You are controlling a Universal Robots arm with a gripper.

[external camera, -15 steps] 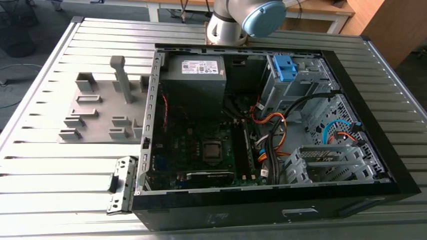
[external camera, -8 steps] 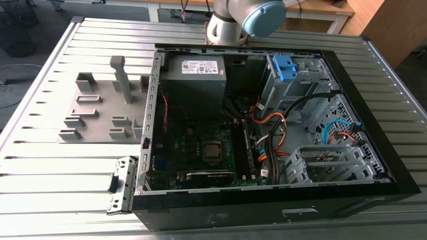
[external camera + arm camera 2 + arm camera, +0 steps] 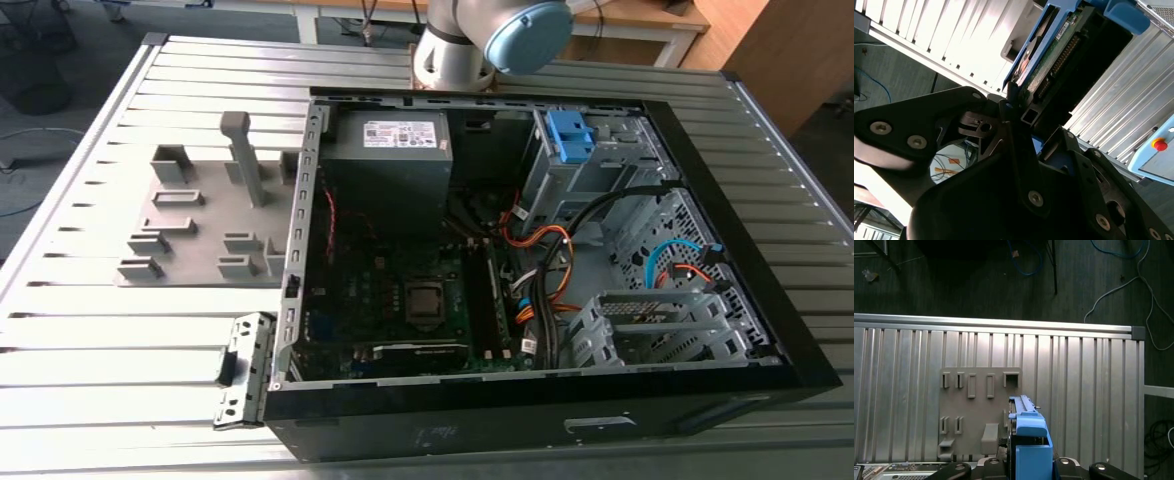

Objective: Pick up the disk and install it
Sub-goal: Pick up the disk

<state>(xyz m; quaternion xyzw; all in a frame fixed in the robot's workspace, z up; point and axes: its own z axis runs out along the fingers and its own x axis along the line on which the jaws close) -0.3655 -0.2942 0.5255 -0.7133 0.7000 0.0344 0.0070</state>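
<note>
In both wrist views my gripper [image 3: 1021, 112] [image 3: 1026, 469] is shut on the disk [image 3: 1051, 52] [image 3: 1029, 432]. The disk is a flat drive in a blue plastic carrier frame, held edge-on with its green circuit-board side showing in the second wrist view. It hangs in the air above the slatted metal table [image 3: 1094, 390], over the edge of a grey slotted holder plate [image 3: 974, 410]. The exterior view shows the open black computer case [image 3: 534, 425], with a metal drive bay [image 3: 601, 175] at its far right corner and the arm's base [image 3: 461, 45] behind it.
Inside the case are a grey power supply box [image 3: 387, 150], the motherboard [image 3: 400, 290], orange and blue cables [image 3: 561, 260], a blue bracket [image 3: 567, 135] in the bay and a silver cage [image 3: 667, 325]. The grey holder plate [image 3: 200, 225] lies on the exterior view's left.
</note>
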